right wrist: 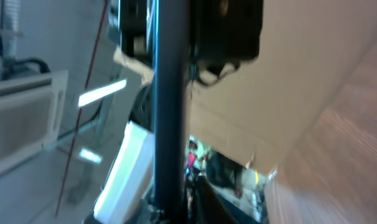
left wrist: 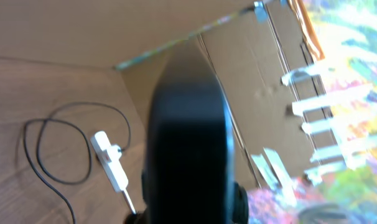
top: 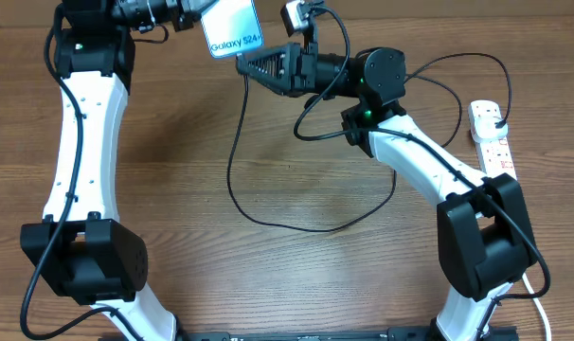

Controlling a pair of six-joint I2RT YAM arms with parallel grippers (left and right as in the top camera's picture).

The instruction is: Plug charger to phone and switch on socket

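Note:
My left gripper (top: 198, 17) is shut on the phone (top: 232, 26) and holds it raised at the table's far edge, its light blue screen and "Galaxy S24+" text facing up. In the left wrist view the phone's dark back (left wrist: 188, 143) fills the middle. My right gripper (top: 252, 64) is shut on the charger's connector end, right at the phone's lower short edge. The black charger cable (top: 268, 220) loops over the table to its plug in the white socket (top: 495, 147) at the right. In the right wrist view the phone (right wrist: 170, 112) is a dark edge-on bar; the connector tip is hidden.
The socket (left wrist: 111, 162) and the cable loop (left wrist: 51, 149) also show in the left wrist view. The socket's white cord (top: 543, 313) runs toward the front right. Both arm bases stand at the table's front edge. A cardboard wall (left wrist: 257, 81) stands behind the table.

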